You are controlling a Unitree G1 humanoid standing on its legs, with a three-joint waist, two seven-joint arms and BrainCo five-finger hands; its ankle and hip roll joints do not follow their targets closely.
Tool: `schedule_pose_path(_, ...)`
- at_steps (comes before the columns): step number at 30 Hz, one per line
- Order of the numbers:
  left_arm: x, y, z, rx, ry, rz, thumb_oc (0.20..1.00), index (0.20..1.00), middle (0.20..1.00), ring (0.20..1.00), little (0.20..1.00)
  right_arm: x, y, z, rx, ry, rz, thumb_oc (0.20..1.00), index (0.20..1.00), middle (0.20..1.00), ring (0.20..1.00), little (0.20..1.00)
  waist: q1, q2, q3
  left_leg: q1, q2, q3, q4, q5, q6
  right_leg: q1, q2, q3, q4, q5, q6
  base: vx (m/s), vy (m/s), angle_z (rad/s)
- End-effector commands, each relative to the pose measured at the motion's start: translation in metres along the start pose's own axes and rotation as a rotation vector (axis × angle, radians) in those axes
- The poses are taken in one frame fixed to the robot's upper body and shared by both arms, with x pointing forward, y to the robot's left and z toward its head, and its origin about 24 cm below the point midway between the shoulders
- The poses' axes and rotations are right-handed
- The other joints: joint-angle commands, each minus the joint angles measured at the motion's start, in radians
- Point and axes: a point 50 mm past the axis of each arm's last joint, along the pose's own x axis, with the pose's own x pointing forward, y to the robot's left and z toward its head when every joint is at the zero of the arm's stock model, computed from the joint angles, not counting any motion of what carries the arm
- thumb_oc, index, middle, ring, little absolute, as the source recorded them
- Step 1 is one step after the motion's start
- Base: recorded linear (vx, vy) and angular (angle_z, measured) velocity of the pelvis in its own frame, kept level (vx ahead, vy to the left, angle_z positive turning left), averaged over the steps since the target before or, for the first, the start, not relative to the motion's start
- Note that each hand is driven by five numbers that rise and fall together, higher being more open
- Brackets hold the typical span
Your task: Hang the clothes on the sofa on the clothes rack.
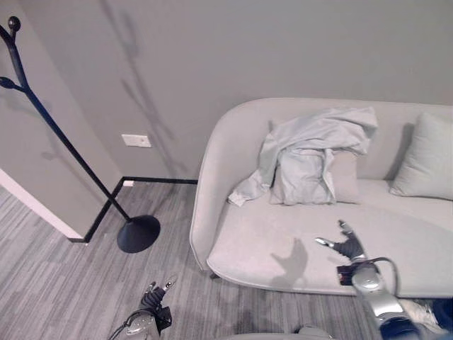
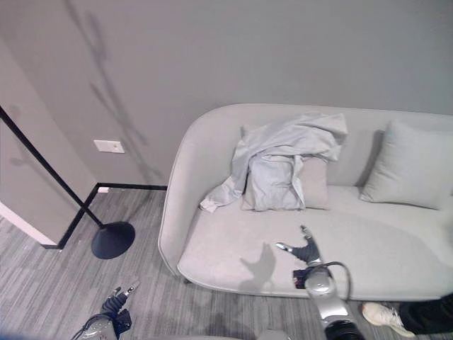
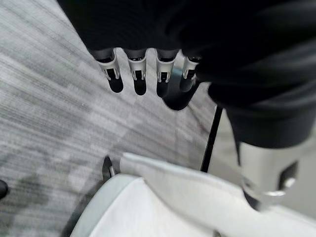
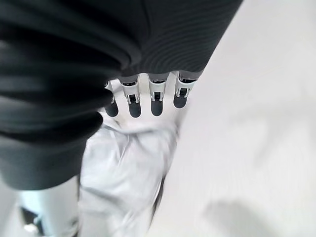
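Nearest the camera, the left robot hand hangs low over the grey striped carpet in front of the sofa, its fingers relaxed and nearly straight, with nothing in them. Farther out, the right robot hand is raised over the front of the seat of the pale grey sofa, fingers spread and empty; its wrist view shows the fingertips clear of the fabric. One pale grey garment lies crumpled against the sofa's backrest, draped over a cushion so that only that cushion's right edge shows, with a sleeve trailing down toward the seat on the left. The garment sits well apart from the right robot hand, beyond it and slightly to its left, and farther still from the left one. A second cushion leans at the right end of the sofa, cut off by the frame edge. One black clothes rack stands by the wall corner to the left, well apart from the sofa, its round base on the carpet and its top cut off; two of its hook ends are visible. One white wall plate sits between rack and sofa. At the lower right edge a person's shoe is partly visible.
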Motion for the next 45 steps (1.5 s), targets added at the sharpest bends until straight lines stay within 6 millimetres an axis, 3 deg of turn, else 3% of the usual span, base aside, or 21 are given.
schedule_pose_path(1, -0.002, 0.000, -0.010, 0.100, 0.024, 0.011, 1.000, 1.000, 1.000, 1.000, 1.000, 0.015, -0.034, 0.035, -0.176, -0.157, -0.196, 1.000, 1.000, 1.000, 1.000, 1.000, 0.013, -0.027, 0.054, -0.019, 0.098, -0.030, -0.016, -0.046, -0.042, 0.083, -0.043, 0.110, -0.090, 0.198, 0.050, 0.41, -0.183, 0.58)
schedule_pose_path(4, -0.003, 0.000, -0.017, 0.132, 0.051, 0.007, 1.000, 1.000, 1.000, 1.000, 1.000, 0.015, -0.044, 0.036, -0.272, -0.177, -0.251, 1.000, 1.000, 1.000, 1.000, 1.000, 0.013, -0.046, 0.045, -0.013, 0.094, -0.067, -0.016, -0.065, -0.049, 0.117, -0.047, 0.124, -0.126, 0.197, 0.055, 0.24, -0.138, 0.76)
schedule_pose_path(7, -0.010, 0.008, -0.042, 0.152, 0.127, 0.021, 1.000, 1.000, 1.000, 1.000, 1.000, 0.019, -0.053, 0.043, -0.284, -0.219, -0.307, 1.000, 1.000, 1.000, 1.000, 1.000, 0.034, -0.056, 0.020, -0.007, 0.141, -0.101, -0.016, -0.070, -0.071, 0.137, -0.013, 0.102, -0.105, 0.169, 0.038, 0.34, -0.260, 0.88)
schedule_pose_path(9, -0.015, 0.009, -0.055, 0.213, 0.157, 0.005, 1.000, 1.000, 1.000, 1.000, 1.000, 0.028, -0.060, 0.049, -0.317, -0.244, -0.343, 1.000, 1.000, 1.000, 1.000, 1.000, 0.052, -0.051, 0.015, -0.032, 0.179, -0.148, -0.016, -0.063, -0.092, 0.159, 0.017, 0.054, -0.120, 0.144, 0.024, 0.28, -0.325, 0.10)
schedule_pose_path(10, -0.015, 0.007, -0.055, 0.282, 0.144, -0.011, 1.000, 1.000, 1.000, 1.000, 1.000, 0.038, -0.072, 0.063, -0.377, -0.288, -0.421, 1.000, 1.000, 1.000, 1.000, 1.000, 0.088, -0.044, 0.023, -0.068, 0.212, -0.187, -0.016, -0.046, -0.113, 0.165, 0.039, 0.017, -0.127, 0.119, 0.010, 0.13, -0.335, 0.53)
schedule_pose_path(11, -0.013, 0.001, -0.046, 0.345, 0.098, -0.025, 1.000, 1.000, 1.000, 1.000, 1.000, 0.047, -0.078, 0.076, -0.402, -0.304, -0.493, 1.000, 1.000, 1.000, 1.000, 1.000, 0.115, -0.030, 0.043, -0.109, 0.236, -0.219, -0.016, -0.027, -0.130, 0.147, 0.052, -0.018, -0.116, 0.099, 0.000, -0.01, -0.349, 1.24)
schedule_pose_path(13, -0.004, -0.023, -0.008, 0.373, -0.056, -0.059, 1.000, 1.000, 1.000, 1.000, 1.000, 0.066, -0.091, 0.111, -0.413, -0.323, -0.605, 1.000, 1.000, 1.000, 1.000, 1.000, 0.149, 0.010, 0.106, -0.240, 0.259, -0.288, -0.015, 0.033, -0.160, 0.031, 0.058, -0.081, -0.032, 0.062, -0.018, -0.28, -0.199, 1.58)
schedule_pose_path(14, -0.002, -0.026, 0.000, 0.368, -0.086, -0.064, 1.000, 1.000, 1.000, 1.000, 1.000, 0.070, -0.092, 0.116, -0.420, -0.311, -0.598, 1.000, 1.000, 1.000, 1.000, 1.000, 0.153, 0.019, 0.116, -0.270, 0.260, -0.299, -0.013, 0.044, -0.163, -0.002, 0.053, -0.091, -0.007, 0.054, -0.020, -0.28, -0.119, 1.48)
schedule_pose_path(16, 0.000, -0.039, 0.023, 0.385, -0.173, -0.086, 1.000, 1.000, 1.000, 1.000, 1.000, 0.080, -0.087, 0.110, -0.416, -0.182, -0.507, 1.000, 1.000, 1.000, 1.000, 1.000, 0.187, 0.049, 0.148, -0.352, 0.267, -0.321, -0.011, 0.079, -0.176, -0.094, 0.039, -0.125, 0.094, 0.011, -0.029, -0.13, -0.095, 0.90)
schedule_pose_path(19, 0.000, -0.045, 0.027, 0.383, -0.195, -0.095, 1.000, 1.000, 1.000, 1.000, 1.000, 0.080, -0.085, 0.098, -0.375, -0.112, -0.493, 1.000, 1.000, 1.000, 1.000, 1.000, 0.194, 0.058, 0.155, -0.374, 0.270, -0.331, -0.015, 0.096, -0.183, -0.114, 0.026, -0.147, 0.135, -0.015, -0.031, 0.00, -0.078, 0.41)
schedule_pose_path(21, 0.000, -0.045, 0.025, 0.393, -0.186, -0.090, 1.000, 1.000, 1.000, 1.000, 1.000, 0.078, -0.079, 0.096, -0.344, -0.121, -0.502, 1.000, 1.000, 1.000, 1.000, 1.000, 0.187, 0.059, 0.157, -0.371, 0.275, -0.315, -0.016, 0.097, -0.186, -0.099, 0.022, -0.160, 0.135, -0.024, -0.031, 0.06, -0.055, 0.06)
schedule_pose_path(23, 0.000, -0.043, 0.021, 0.405, -0.167, -0.067, 1.000, 1.000, 1.000, 1.000, 1.000, 0.076, -0.076, 0.096, -0.341, -0.149, -0.508, 1.000, 1.000, 1.000, 1.000, 1.000, 0.164, 0.052, 0.158, -0.362, 0.293, -0.238, -0.016, 0.105, -0.191, -0.062, 0.011, -0.185, 0.116, -0.027, -0.036, 0.06, -0.024, 0.02)
schedule_pose_path(24, 0.000, -0.042, 0.020, 0.407, -0.163, -0.059, 1.000, 1.000, 1.000, 1.000, 1.000, 0.075, -0.077, 0.095, -0.342, -0.157, -0.514, 1.000, 1.000, 1.000, 1.000, 1.000, 0.153, 0.049, 0.159, -0.364, 0.299, -0.188, -0.009, 0.109, -0.191, -0.047, 0.005, -0.193, 0.104, -0.024, -0.037, 0.04, 0.009, 0.02)
schedule_pose_path(26, 0.000, -0.040, 0.017, 0.438, -0.162, -0.049, 1.000, 1.000, 1.000, 1.000, 1.000, 0.069, -0.075, 0.089, -0.330, -0.204, -0.518, 1.000, 1.000, 1.000, 1.000, 1.000, 0.115, 0.038, 0.154, -0.354, 0.322, 0.011, 0.025, 0.114, -0.187, 0.022, -0.012, -0.217, 0.043, -0.004, -0.031, 0.03, 0.044, 0.21)
schedule_pose_path(29, -0.001, -0.032, 0.012, 0.458, -0.147, -0.024, 1.000, 1.000, 1.000, 1.000, 1.000, 0.060, -0.074, 0.089, -0.327, -0.281, -0.522, 1.000, 1.000, 1.000, 1.000, 1.000, 0.090, 0.030, 0.130, -0.296, 0.323, 0.063, 0.001, 0.104, -0.186, 0.069, -0.003, -0.210, 0.004, 0.017, -0.027, 0.09, 0.062, 0.15)
schedule_pose_path(34, -0.002, -0.022, -0.001, 0.461, -0.099, 0.003, 1.000, 1.000, 1.000, 1.000, 1.000, 0.037, -0.056, 0.065, -0.370, -0.326, -0.438, 1.000, 1.000, 1.000, 1.000, 1.000, 0.047, 0.005, 0.092, -0.227, 0.306, 0.079, -0.016, 0.068, -0.174, 0.106, -0.005, -0.191, -0.001, 0.023, -0.019, 0.10, 0.083, -0.06)
schedule_pose_path(36, -0.005, -0.021, -0.014, 0.478, -0.049, -0.003, 1.000, 1.000, 1.000, 1.000, 1.000, 0.018, -0.032, 0.039, -0.418, -0.316, -0.327, 1.000, 1.000, 1.000, 1.000, 1.000, 0.012, -0.015, 0.064, -0.175, 0.287, 0.090, -0.016, 0.031, -0.162, 0.126, -0.013, -0.171, 0.006, 0.030, -0.007, 0.07, 0.180, -0.15)
schedule_pose_path(40, -0.007, -0.022, -0.025, 0.504, -0.010, -0.024, 1.000, 1.000, 1.000, 1.000, 1.000, 0.003, -0.009, 0.023, -0.440, -0.298, -0.220, 1.000, 1.000, 1.000, 1.000, 1.000, -0.008, -0.033, 0.042, -0.135, 0.266, 0.109, -0.016, 0.002, -0.149, 0.140, -0.018, -0.137, -0.007, 0.049, 0.007, -0.01, 0.137, -0.24)
schedule_pose_path(45, -0.008, -0.023, -0.028, 0.520, 0.000, -0.042, 1.000, 1.000, 1.000, 1.000, 1.000, -0.010, 0.010, 0.022, -0.467, -0.354, -0.101, 1.000, 1.000, 1.000, 1.000, 1.000, -0.027, -0.054, 0.020, -0.104, 0.234, 0.119, -0.016, -0.024, -0.128, 0.142, -0.035, -0.106, -0.014, 0.080, 0.025, -0.04, 0.122, -0.26)
